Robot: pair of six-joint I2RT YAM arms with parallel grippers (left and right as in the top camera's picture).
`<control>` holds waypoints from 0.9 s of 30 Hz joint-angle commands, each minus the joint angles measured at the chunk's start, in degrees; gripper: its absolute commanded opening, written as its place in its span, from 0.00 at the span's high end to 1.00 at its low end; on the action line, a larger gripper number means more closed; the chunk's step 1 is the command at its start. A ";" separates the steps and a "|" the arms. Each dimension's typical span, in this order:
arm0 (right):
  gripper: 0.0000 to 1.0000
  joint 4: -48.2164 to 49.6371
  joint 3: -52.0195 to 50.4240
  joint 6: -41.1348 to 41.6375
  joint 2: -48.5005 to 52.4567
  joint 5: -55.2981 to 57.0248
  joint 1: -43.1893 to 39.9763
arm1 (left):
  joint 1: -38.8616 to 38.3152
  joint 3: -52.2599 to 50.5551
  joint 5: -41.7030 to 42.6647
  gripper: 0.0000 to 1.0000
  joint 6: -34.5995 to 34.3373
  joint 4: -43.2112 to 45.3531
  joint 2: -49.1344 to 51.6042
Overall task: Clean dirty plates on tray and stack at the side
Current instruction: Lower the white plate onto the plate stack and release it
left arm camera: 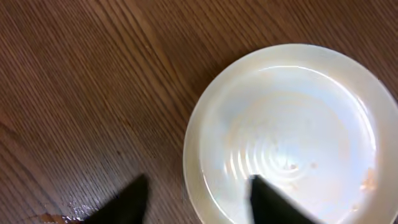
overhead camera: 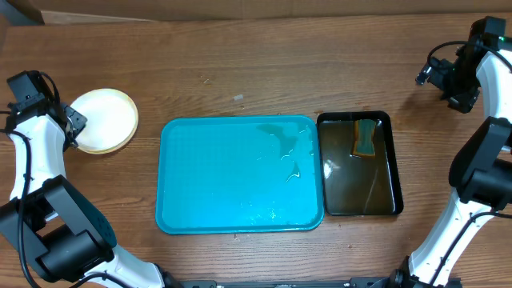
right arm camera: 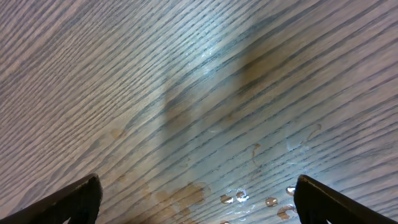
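The plates (overhead camera: 102, 120) lie stacked on the wood left of the turquoise tray (overhead camera: 216, 176). The top one is pale with faint orange specks, and I cannot tell how many lie under it. The tray holds no plates, only water drops. My left gripper (overhead camera: 78, 128) is at the stack's left edge. In the left wrist view it (left arm camera: 199, 205) is open, one finger over the wood and one over the top plate (left arm camera: 292, 124). My right gripper (overhead camera: 424, 76) is at the far right, away from the tray. In the right wrist view it (right arm camera: 199, 199) is wide open and empty over wet wood.
A black tray (overhead camera: 388, 120) of murky water stands against the turquoise tray's right side, with a sponge (overhead camera: 366, 138) in its far end. Water drops (right arm camera: 249, 196) and stains lie on the table under my right gripper.
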 commanded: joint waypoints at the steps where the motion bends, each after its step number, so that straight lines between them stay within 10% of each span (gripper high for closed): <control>1: 0.00 0.11 1.01 0.09 -1.86 -0.09 0.00 | 0.22 -0.31 3.34 0.14 -0.15 0.22 0.11; 9: 0.00 0.11 1.01 0.09 -1.86 -0.09 0.00 | -1.97 -0.31 34.56 0.00 12.55 3.30 0.11; 27: 0.00 0.11 1.01 0.09 -1.86 -0.09 0.00 | -13.79 -0.31 34.45 0.00 12.48 7.13 0.11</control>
